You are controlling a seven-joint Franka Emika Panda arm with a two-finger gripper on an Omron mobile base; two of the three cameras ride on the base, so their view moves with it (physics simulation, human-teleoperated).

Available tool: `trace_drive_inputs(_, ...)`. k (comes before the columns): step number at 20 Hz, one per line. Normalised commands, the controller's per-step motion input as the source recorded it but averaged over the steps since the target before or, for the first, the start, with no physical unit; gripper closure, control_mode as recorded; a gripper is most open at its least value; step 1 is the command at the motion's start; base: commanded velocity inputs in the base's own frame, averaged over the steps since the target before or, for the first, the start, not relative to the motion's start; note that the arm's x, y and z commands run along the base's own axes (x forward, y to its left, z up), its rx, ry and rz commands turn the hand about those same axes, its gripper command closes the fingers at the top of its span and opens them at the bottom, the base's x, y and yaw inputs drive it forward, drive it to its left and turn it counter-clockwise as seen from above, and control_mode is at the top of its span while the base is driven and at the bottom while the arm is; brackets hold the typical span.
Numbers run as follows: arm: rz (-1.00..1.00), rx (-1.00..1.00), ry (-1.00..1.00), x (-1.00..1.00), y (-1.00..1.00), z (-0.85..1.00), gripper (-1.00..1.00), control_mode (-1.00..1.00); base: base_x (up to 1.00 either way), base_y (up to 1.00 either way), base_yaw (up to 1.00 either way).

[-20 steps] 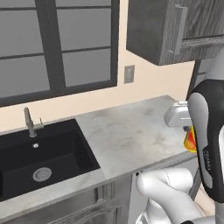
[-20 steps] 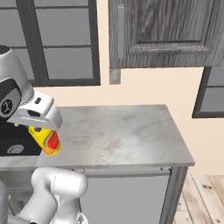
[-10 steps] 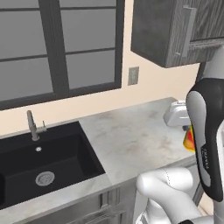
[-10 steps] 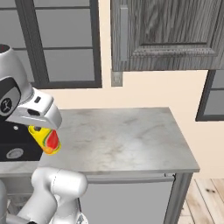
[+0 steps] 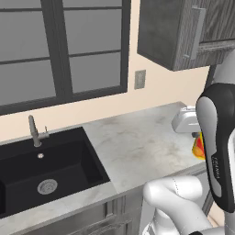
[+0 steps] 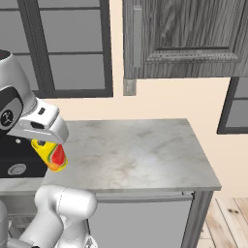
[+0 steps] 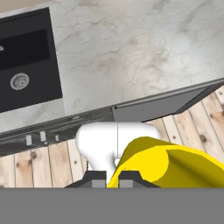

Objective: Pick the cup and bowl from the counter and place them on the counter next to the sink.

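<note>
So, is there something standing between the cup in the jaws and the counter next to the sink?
Nothing visible. The cup hangs in the gripper, and the counter beside the sink lies bare.

window (image 5: pixel 64 50) above | wall outlet (image 5: pixel 140 79) | upper cabinet (image 6: pixel 189 38) closed | wood floor (image 6: pixel 227 218)

Glossy white arm (image 5: pixel 181 202) — rounded shells, dark joint band (image 5: pixel 215 151).

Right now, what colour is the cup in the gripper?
Yellow cup with a red-orange mark; clearest in the right base view.
</note>
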Motion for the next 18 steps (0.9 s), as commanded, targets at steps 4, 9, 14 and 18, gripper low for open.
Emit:
trace_drive_inputs(4, 0.0, 0.0, 0.0, 0.0, 0.0, 0.0, 1.0, 1.0, 0.0, 0.0, 0.0)
trace_drive_inputs(9, 0.0, 0.0, 0.0, 0.0, 0.02, -0.01, 1.0, -1.0, 0.0, 0.0, 0.0)
trace_drive_inputs(14, 0.0, 0.0, 0.0, 0.0, 0.46, -0.16, 1.0, -1.0, 0.0, 0.0, 0.0)
trace_drive_inputs(18, 0.0, 0.0, 0.0, 0.0, 0.92, -0.16, 1.0, -1.0, 0.0, 0.0, 0.0)
